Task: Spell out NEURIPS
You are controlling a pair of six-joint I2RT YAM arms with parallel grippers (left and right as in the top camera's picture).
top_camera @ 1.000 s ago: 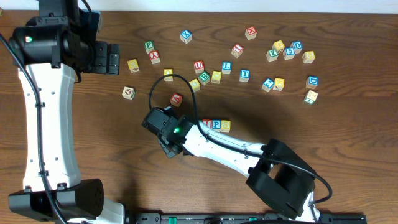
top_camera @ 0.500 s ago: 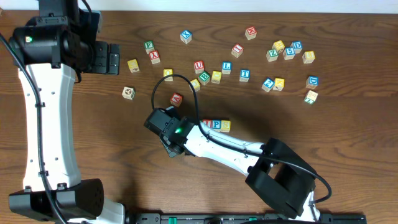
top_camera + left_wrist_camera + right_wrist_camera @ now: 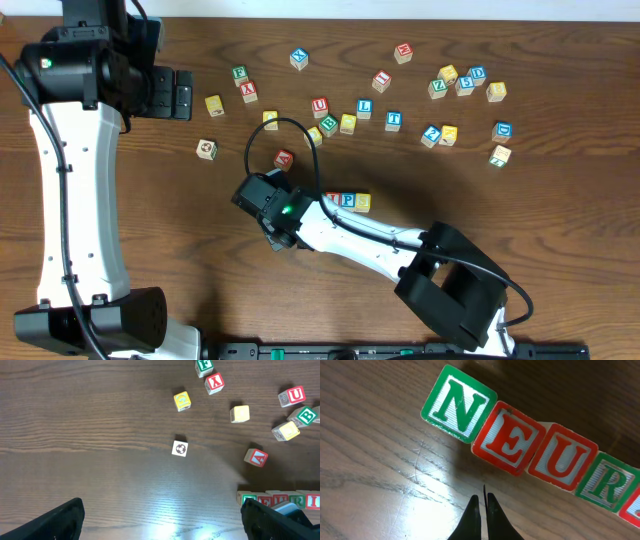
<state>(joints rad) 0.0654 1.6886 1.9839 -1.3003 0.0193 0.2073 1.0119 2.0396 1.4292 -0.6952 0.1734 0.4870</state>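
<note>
The right gripper (image 3: 482, 505) has its dark fingertips pressed together on nothing, just below the lettered row (image 3: 265, 500) and not touching it. In the right wrist view that row runs from upper left down to the right edge and reads green N (image 3: 459, 403), red E (image 3: 510, 440), red U (image 3: 563, 461), green R (image 3: 605, 485), the cubes touching side by side. From overhead it lies at mid-frame, mostly hidden under the right arm, with a blue P (image 3: 347, 200) and a yellow-faced cube (image 3: 362, 202) showing at its right end. The left gripper (image 3: 165, 525) stands spread wide and empty above bare table (image 3: 90, 435). Loose cubes lie in the upper half of the overhead view: green F (image 3: 239, 73), red Y (image 3: 248, 92), blue X (image 3: 299, 58), loose U (image 3: 319, 105), green B (image 3: 329, 125), blue L (image 3: 364, 106), blue T (image 3: 393, 120), red A (image 3: 284, 159), and a football-print cube (image 3: 206, 149).
</note>
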